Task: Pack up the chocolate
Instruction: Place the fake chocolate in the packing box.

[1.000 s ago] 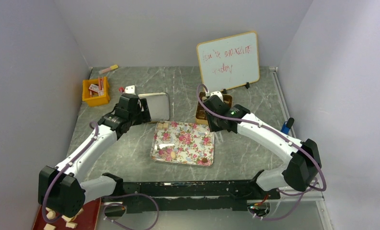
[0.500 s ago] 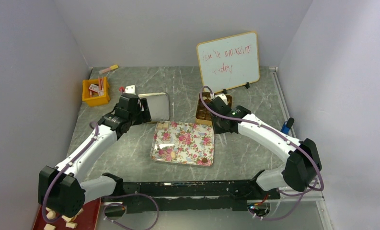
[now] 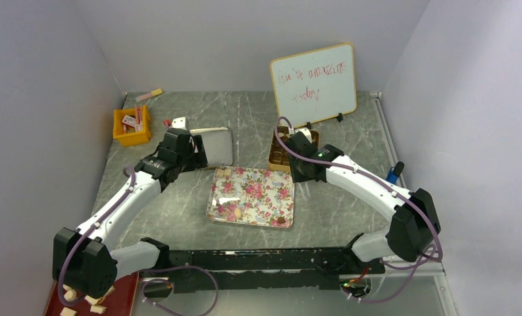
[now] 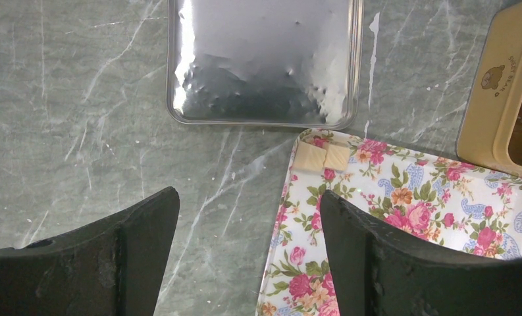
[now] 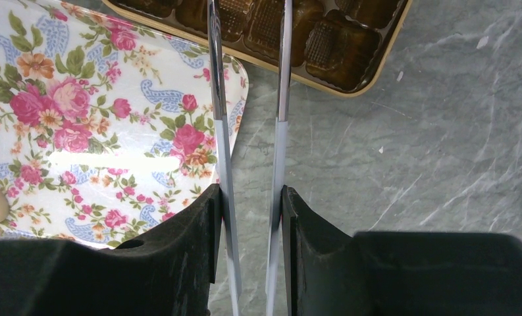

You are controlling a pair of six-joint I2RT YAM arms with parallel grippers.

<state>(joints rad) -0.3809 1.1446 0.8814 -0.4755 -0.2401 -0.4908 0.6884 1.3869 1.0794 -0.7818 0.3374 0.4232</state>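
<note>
Left gripper [image 4: 248, 204] wide, empty; right gripper [image 5: 249, 13] with blade tips out of frame over boxed chocolate [image 5: 337, 43] (grip unclear).

The light was bright, even and diffuse, seemingly from overhead. In the top view the arms threw only faint, soft shadows on the worktop [image 3: 179, 217]. That picture stayed sharp to its edges, though the whiteboard [image 3: 314, 82] writing was too pale to read. In the left wrist view a hard white glare streak ran down the left side of the metal tray [image 4: 264, 59], and the left fingers [image 4: 139, 257] looked dark and slightly soft. In the right wrist view a pale glare band crossed the floral tray [image 5: 80, 85], and the right fingers [image 5: 179, 263] were near-black with little detail.
</note>
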